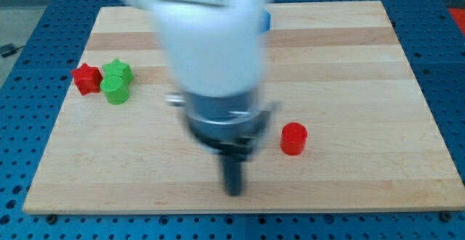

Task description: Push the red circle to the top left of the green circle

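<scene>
Camera view is showing you my tip [234, 192] sitting near the view's bottom, with the red circle block [293, 138] lying just up-right, apart; the green circle block [115, 90] is resting far left.

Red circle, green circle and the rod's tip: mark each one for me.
red circle [294, 138], camera view, on its front side wall.
green circle [115, 90], camera view, on its top face.
my tip [233, 193], camera view, at the rod's lower end, left of the red circle.
</scene>
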You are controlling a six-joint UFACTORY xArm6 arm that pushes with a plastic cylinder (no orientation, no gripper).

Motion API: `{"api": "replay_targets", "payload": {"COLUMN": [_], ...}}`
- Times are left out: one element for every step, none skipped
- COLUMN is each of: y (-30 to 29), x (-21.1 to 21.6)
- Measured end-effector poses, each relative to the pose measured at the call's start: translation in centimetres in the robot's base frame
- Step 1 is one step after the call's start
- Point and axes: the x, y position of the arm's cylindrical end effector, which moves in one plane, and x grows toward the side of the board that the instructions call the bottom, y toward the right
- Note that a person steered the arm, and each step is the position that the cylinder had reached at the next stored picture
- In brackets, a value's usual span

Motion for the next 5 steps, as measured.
{"api": "replay_targets", "payload": {"y": [9.1, 9.9, 6.3, 2.0, -0.7], "x": [-0.4, -3.6, -5.4, -7.0, -8.1]}}
